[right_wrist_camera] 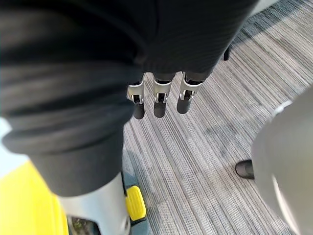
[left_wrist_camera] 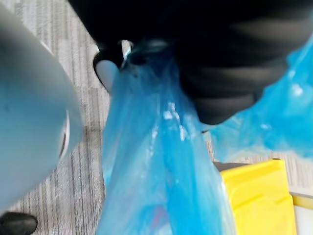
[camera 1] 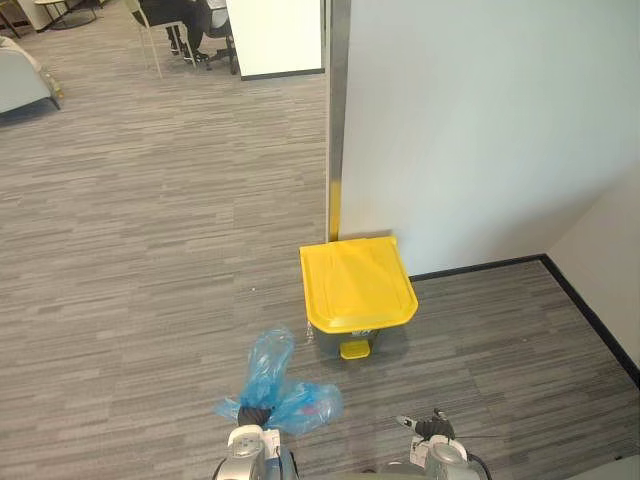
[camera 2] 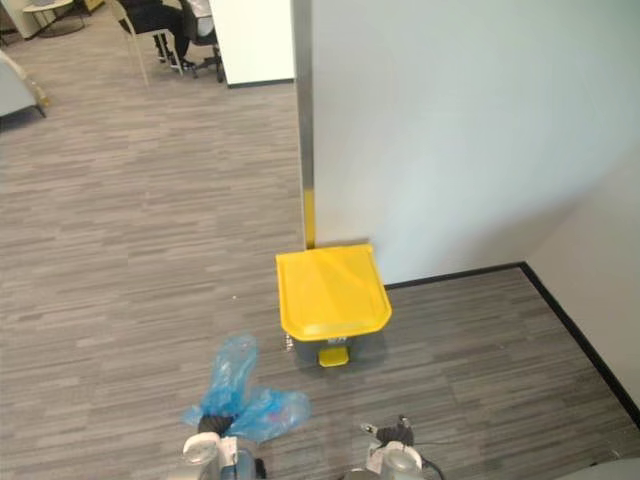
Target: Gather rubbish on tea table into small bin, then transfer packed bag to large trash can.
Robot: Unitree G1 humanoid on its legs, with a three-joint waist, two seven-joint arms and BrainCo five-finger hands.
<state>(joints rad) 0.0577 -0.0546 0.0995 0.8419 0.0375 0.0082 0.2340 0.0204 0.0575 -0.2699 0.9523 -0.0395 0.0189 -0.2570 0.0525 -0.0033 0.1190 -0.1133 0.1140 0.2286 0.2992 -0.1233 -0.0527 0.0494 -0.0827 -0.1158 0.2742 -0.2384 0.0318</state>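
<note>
left hand [camera 1: 250,414] clenched round the gathered neck of the blue bag [camera 1: 272,380], held just short of the large trash can [camera 1: 358,285], whose yellow lid is closed. the bag is judged light, soft, slippery film, so the bunched neck is the sound hold. right hand [right_wrist_camera: 157,100] empty, fingers relaxed.

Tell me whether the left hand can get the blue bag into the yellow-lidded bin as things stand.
Probably not yet. The left hand grips the blue bag close by, with bare floor between, but the bin's yellow lid lies shut over the opening.
</note>
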